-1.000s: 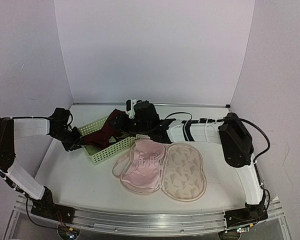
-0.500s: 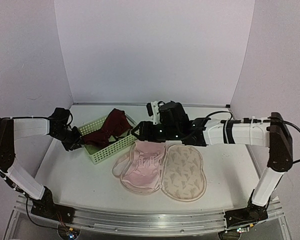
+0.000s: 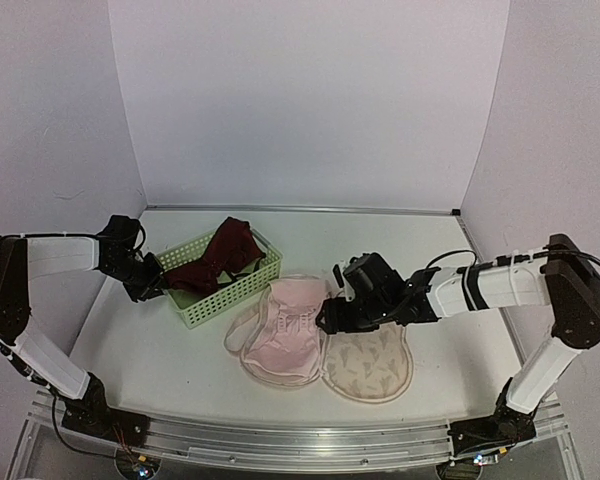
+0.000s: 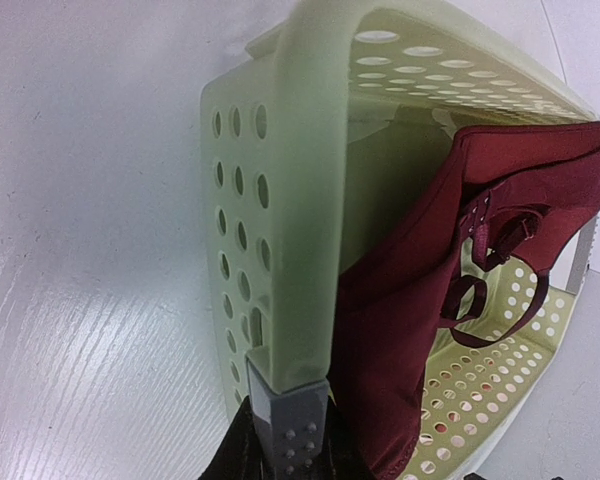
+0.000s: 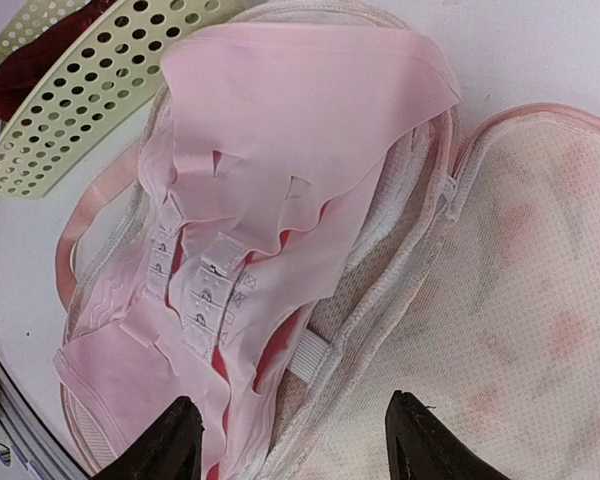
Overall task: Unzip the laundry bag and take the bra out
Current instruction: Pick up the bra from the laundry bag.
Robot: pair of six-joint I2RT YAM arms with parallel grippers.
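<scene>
The laundry bag (image 3: pixel 368 352) lies unzipped and spread flat, its patterned half on the right. Its left half holds a pale pink bra (image 3: pixel 292 325) with hook tabs and red showing underneath (image 5: pixel 280 130). A dark maroon bra (image 3: pixel 220 258) is draped in the green basket (image 3: pixel 218 303). My right gripper (image 3: pixel 327 318) hovers open over the bag's middle seam (image 5: pixel 292 400), nothing between its fingers. My left gripper (image 3: pixel 152 285) is shut on the basket's rim (image 4: pixel 300 200); one grey finger pad (image 4: pixel 288 428) shows under it, beside maroon cloth (image 4: pixel 410 300).
The basket stands at the back left, touching the bag's far left edge (image 5: pixel 90 90). White walls close in the table on three sides. The right arm's forearm (image 3: pixel 480 285) stretches across the right of the table.
My right arm drew back from the basket, leaving the maroon bra in it, and swung forward and right to hover over the open bag with jaws wider. The left arm held still.
</scene>
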